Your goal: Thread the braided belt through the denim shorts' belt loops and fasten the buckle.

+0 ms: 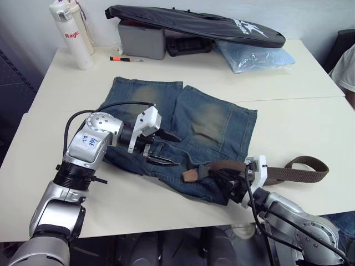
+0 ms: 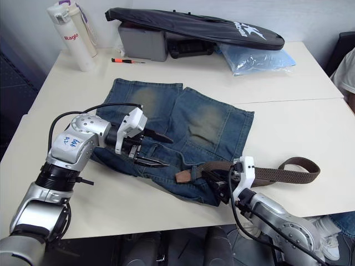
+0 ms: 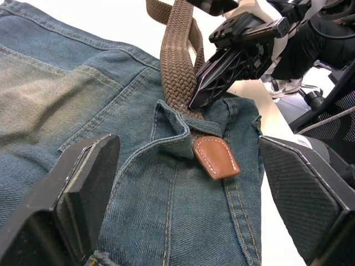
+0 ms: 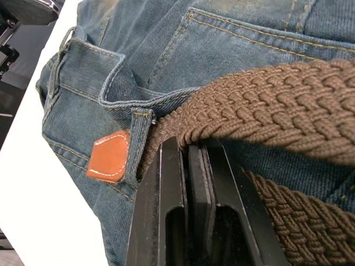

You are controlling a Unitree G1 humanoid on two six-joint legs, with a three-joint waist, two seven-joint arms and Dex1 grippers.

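brown braided belt [image 4: 266, 105]: tan tip just through one belt loop [image 4: 140, 145] of denim shorts [image 1: 194, 127] on tabletop [image 1: 310, 122]. right gripper [image 1: 228, 183] jaws pinching strap; left gripper [image 1: 161, 148] jaws spread. advice: feed straight, grip tip beyond loop.

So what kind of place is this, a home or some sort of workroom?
Probably an office or lab workroom, not a home: plain cream tables pushed together, a grey box under a long black zipped bag, and a small red-handled screwdriver beside a white bottle.
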